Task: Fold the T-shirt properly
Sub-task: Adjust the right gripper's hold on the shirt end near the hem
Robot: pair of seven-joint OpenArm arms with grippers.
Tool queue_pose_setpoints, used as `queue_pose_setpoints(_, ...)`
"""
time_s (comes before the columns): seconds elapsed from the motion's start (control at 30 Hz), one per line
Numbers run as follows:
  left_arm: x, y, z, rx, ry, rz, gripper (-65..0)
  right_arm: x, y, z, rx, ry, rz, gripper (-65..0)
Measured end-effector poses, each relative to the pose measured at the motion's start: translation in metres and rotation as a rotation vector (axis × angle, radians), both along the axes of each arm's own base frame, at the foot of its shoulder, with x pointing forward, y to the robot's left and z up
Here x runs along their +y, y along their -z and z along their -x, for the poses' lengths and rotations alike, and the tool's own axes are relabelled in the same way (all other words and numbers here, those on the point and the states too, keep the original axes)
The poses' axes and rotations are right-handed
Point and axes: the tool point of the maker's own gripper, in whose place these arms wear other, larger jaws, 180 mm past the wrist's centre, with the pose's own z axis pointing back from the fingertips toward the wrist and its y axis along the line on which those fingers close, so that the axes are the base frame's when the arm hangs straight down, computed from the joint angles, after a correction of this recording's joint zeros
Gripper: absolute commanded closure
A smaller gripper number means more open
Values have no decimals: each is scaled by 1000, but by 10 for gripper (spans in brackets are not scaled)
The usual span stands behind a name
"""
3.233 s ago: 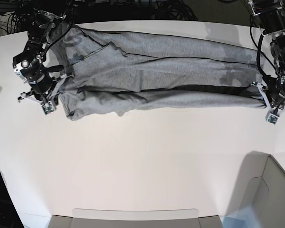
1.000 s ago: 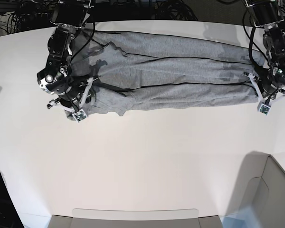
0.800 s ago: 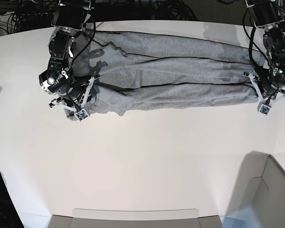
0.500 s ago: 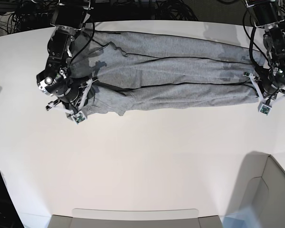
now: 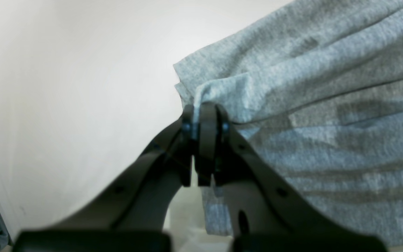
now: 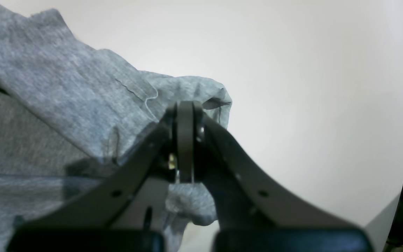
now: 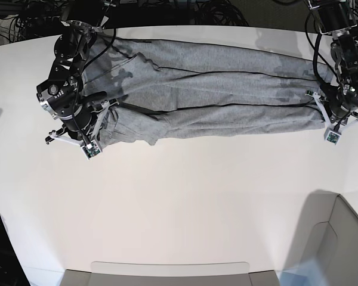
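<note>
The heather-grey T-shirt lies bunched in long lengthwise folds across the far part of the white table, plain face showing. My left gripper is at the shirt's right end. In the left wrist view it is shut on a small fold at the edge of the shirt. My right gripper is at the shirt's left end. In the right wrist view it is shut, with a crumpled corner of the shirt gathered around its tips.
A grey tray sits at the table's front edge and a grey bin stands at the front right. Black cables lie behind the table's far edge. Bare table surface lies in front of the shirt.
Over three seconds both arms moved inward along the shirt. In the last half second the right arm shifted outward to the left. The left arm stayed still.
</note>
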Motion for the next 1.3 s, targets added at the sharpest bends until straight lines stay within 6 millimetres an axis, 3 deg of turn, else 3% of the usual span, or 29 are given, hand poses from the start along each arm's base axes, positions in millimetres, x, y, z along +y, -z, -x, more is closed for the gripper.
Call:
queue_pose_setpoints(0.13, 0, 0, 0, 0, 1, 0, 0, 2, 12, 5, 36, 0, -11, -271)
queue_pose_setpoints(0.2, 0, 0, 0, 2, 1, 0, 0, 3, 17, 5, 51, -1, -16, -316)
queue_pose_setpoints(0.6, -5, 3, 1, 2, 0, 14, 0, 12, 64, -5, 193, -11, -83, -319)
queue_pose_setpoints(0.8, -5, 4, 1, 4, 0, 13, 0, 15, 74, -5, 226, -17, -94, -318)
queue_pose_setpoints(0.9, -5, 4, 1, 4, 0, 14, 0, 15, 75, -3, 231, -17, -93, -270)
queue_pose_setpoints(1.1, -5, 4, 1, 3, 0, 13, 0, 28, 78, 0, 240, -58, -87, 0)
queue_pose_setpoints(1.3, -5, 4, 2, 9, -2, 12, 0, 26, 76, 3, 234, -55, -80, 0)
